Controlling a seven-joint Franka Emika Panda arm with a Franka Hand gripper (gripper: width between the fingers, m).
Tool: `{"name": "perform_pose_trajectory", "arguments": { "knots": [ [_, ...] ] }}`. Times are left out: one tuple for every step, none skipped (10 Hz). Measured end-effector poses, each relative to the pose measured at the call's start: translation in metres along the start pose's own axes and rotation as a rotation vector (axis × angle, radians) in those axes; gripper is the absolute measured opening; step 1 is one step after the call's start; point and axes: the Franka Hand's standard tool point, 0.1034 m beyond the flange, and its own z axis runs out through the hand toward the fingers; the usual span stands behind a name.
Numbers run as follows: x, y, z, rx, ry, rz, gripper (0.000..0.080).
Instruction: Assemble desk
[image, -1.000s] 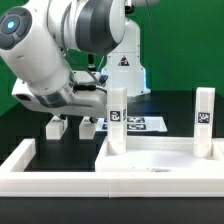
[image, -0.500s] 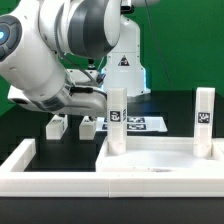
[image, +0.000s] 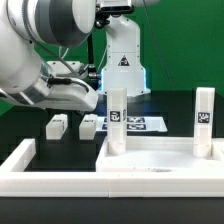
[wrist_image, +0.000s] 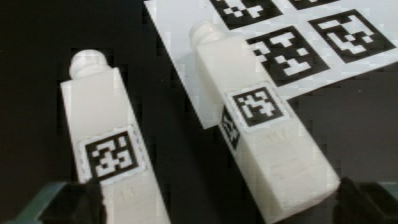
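Note:
The white desk top (image: 150, 160) lies in the foreground with two legs standing upright on it, one (image: 118, 122) on the exterior view's left and one (image: 204, 120) on its right. Two loose leg blocks (image: 57, 125) (image: 88, 125) lie on the black table behind it. In the wrist view these same two legs lie side by side, one (wrist_image: 107, 130) on the black table and one (wrist_image: 258, 120) partly over the marker board. My gripper (wrist_image: 214, 208) hangs above them, open and empty, with its dark fingertips (wrist_image: 63, 203) wide apart. In the exterior view the arm (image: 60, 85) hides its fingers.
The marker board (image: 142, 122) lies flat behind the standing leg and also shows in the wrist view (wrist_image: 311, 35). A long white bar runs along the front, with a side bar running back at its left end. The robot's white base (image: 122, 55) stands at the back.
The arm has swung toward the exterior view's left and its hand has shifted over the loose legs. The desk top and all legs have not moved.

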Motion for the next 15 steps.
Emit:
{"name": "perform_pose_trajectory", "arguments": {
  "knots": [
    [0.0,0.0,0.0,0.0,0.0,0.0,0.0648],
    [0.0,-0.001,-0.002,0.001,0.002,0.005,0.0648],
    [0.0,-0.005,-0.008,0.003,0.015,0.01,0.0648],
    [-0.003,-0.009,-0.014,0.01,0.026,0.022,0.0648],
    [-0.002,-0.01,-0.017,0.01,0.033,0.022,0.0648],
    [0.002,-0.009,-0.021,0.009,0.04,0.024,0.0648],
    [0.006,-0.009,-0.022,0.007,0.046,0.031,0.0648],
    [0.008,-0.011,-0.019,0.003,0.046,0.034,0.0648],
    [0.008,-0.016,-0.016,-0.004,0.046,0.039,0.0648],
    [0.009,-0.026,-0.01,-0.015,0.046,0.054,0.0648],
    [0.01,-0.03,-0.008,-0.023,0.042,0.056,0.0648],
    [0.013,-0.032,-0.006,-0.03,0.051,0.072,0.0648],
    [0.018,-0.031,-0.002,-0.039,0.066,0.084,0.0648],
    [0.023,-0.028,0.001,-0.051,0.081,0.087,0.0648],
    [0.026,-0.026,0.003,-0.057,0.09,0.088,0.0648]
  ]
}}
